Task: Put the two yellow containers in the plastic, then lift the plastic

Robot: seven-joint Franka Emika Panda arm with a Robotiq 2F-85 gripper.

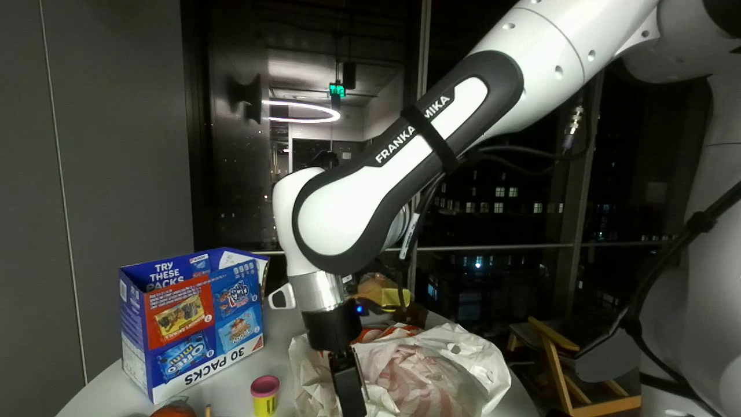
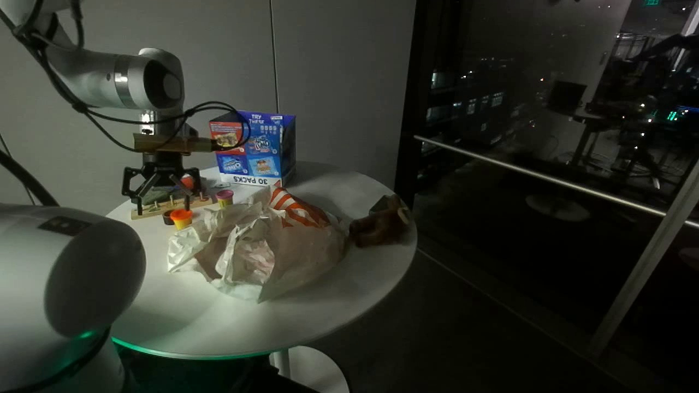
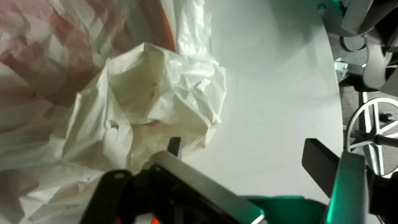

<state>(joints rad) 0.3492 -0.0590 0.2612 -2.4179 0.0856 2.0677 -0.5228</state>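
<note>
One yellow container with a pink lid point(image 1: 265, 397) stands upright on the table; it also shows in an exterior view point(image 2: 224, 198). A second yellow container with an orange lid point(image 2: 182, 219) stands nearer the bag's opening. The crumpled white plastic bag with red stripes point(image 2: 297, 245) lies on its side; it also shows in an exterior view point(image 1: 417, 370) and fills the left of the wrist view point(image 3: 149, 93). My gripper point(image 2: 163, 206) points down with its fingers wide apart, above the table beside the orange-lidded container. In the wrist view my gripper point(image 3: 244, 152) holds nothing.
A blue snack box point(image 2: 254, 153) stands behind the containers. A wooden peg board point(image 2: 143, 214) lies under and behind the gripper. A dark small round item point(image 2: 169, 217) touches or adjoins the orange-lidded container. A brown object point(image 2: 379, 225) lies near the table's far edge point(image 2: 414, 240).
</note>
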